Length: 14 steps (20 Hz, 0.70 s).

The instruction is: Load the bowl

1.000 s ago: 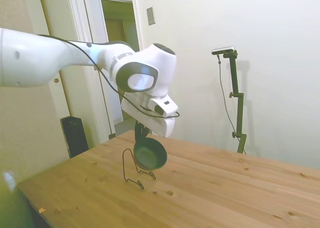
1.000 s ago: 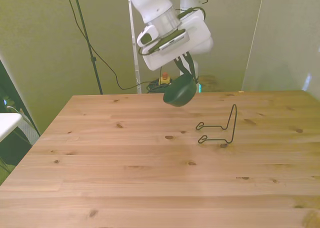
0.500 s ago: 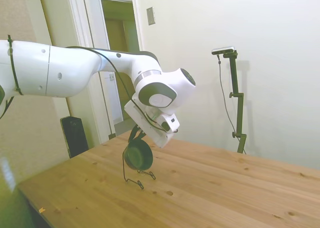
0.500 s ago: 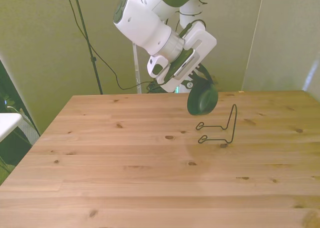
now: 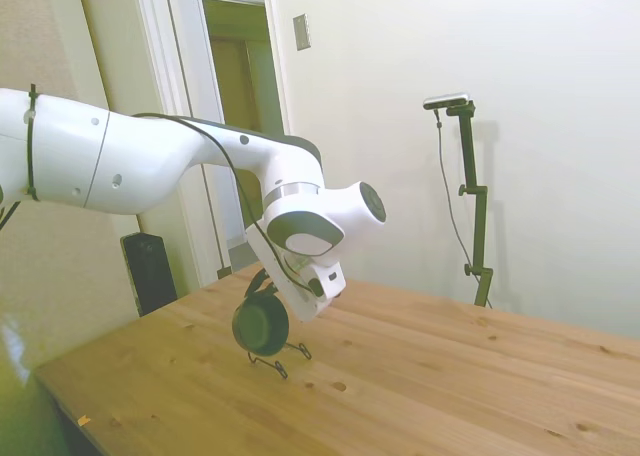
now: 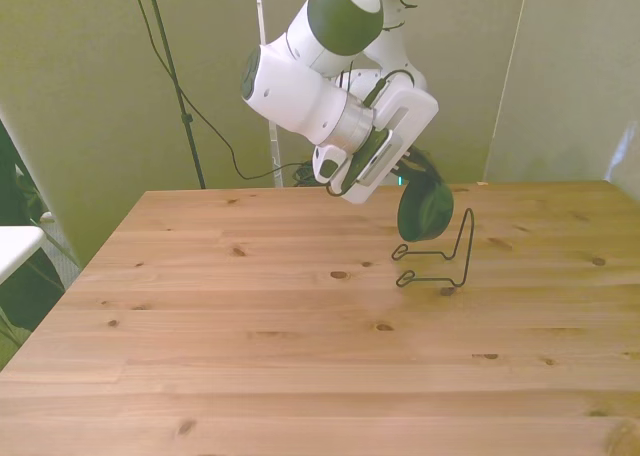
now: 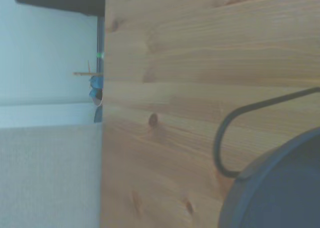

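Side view: the bowl (image 5: 261, 323), tipped on edge, has dropped lower and now hangs just over the rack (image 5: 277, 356), gripper (image 5: 268, 281) clamped on its rim.

Front view: it has swung close beside the rack's upright loop, apparently not seated.

Wrist view: blurred rim and wire, with table top and wall beyond.

My work surface is a wooden table (image 5: 420, 376) of light pine planks with visible knots. In the side view, a plain white wall (image 5: 520, 126) stands behind the table, and a small grey wall plate (image 5: 301, 32) is fixed high up near an open doorway (image 5: 232, 106) with white trim; the passage beyond it is dim. A dark speaker-like box (image 5: 148, 271) stands on the floor beside the door. In the front view, I face a pale yellow-green wall (image 6: 90, 86), and a black cable (image 6: 205, 126) hangs in front of it. Lighting is even and soft.
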{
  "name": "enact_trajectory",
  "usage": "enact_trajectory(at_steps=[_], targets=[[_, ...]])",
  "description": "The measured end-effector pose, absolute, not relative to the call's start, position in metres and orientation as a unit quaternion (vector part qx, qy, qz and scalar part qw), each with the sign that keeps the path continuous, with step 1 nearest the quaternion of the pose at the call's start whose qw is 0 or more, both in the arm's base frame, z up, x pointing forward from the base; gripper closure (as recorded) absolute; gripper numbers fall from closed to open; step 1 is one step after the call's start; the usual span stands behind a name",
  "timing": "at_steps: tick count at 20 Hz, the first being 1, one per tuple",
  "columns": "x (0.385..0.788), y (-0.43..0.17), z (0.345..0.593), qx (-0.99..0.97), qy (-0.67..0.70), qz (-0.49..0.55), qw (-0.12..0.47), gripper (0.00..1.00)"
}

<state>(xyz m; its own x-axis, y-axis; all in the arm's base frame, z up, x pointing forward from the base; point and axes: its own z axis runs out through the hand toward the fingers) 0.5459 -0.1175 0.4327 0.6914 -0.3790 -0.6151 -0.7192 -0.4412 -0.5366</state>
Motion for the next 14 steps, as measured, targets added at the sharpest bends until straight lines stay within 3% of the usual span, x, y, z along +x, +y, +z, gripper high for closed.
enact_trajectory(at_steps=[7,14], targets=[[0.53,-0.125,0.449,-0.819,0.32,0.181,0.44,1.0],[0.542,-0.085,0.453,-0.838,0.298,0.157,0.429,1.0]])
